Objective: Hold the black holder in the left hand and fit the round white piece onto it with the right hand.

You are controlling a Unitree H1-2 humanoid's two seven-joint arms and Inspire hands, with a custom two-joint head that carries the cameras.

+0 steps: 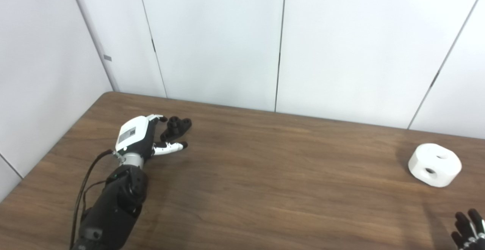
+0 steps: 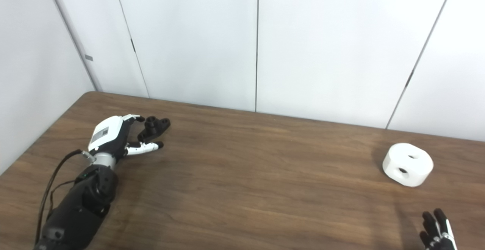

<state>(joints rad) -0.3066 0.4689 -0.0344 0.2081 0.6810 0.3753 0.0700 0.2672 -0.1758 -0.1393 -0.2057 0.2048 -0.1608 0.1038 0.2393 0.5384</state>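
Brown wood-grain table (image 1: pixel 265 174) is your landmark in the left eye view: toward its far left corner your left hand (image 1: pixel 142 138) reaches the black holder (image 1: pixel 176 127), fingers above it and thumb below, spread around it; whether they already touch it you cannot tell, and the holder appears to lie on the table top. Near the table's right edge the round white piece (image 1: pixel 434 164) rests alone, two dark holes showing, well apart from the holder. At the table's near right corner only the fingertips of your right hand (image 1: pixel 468 231) enter the picture, apart and holding nothing. In the right eye view the same table (image 2: pixel 246 189) shows your left hand (image 2: pixel 113 138) with its thumb stretched out under the black holder (image 2: pixel 153 128) and the fingers curled over it, not yet clearly clamped. The round white piece (image 2: pixel 407 164) sits toward the table's right edge, and your right hand (image 2: pixel 437 233) waits nearer you at the table's front edge, fingers loose and empty. You seem to be at the first step, taking the holder. Next you likely need to close the left fingers firmly, lift the holder, then send the right hand forward to the white piece.
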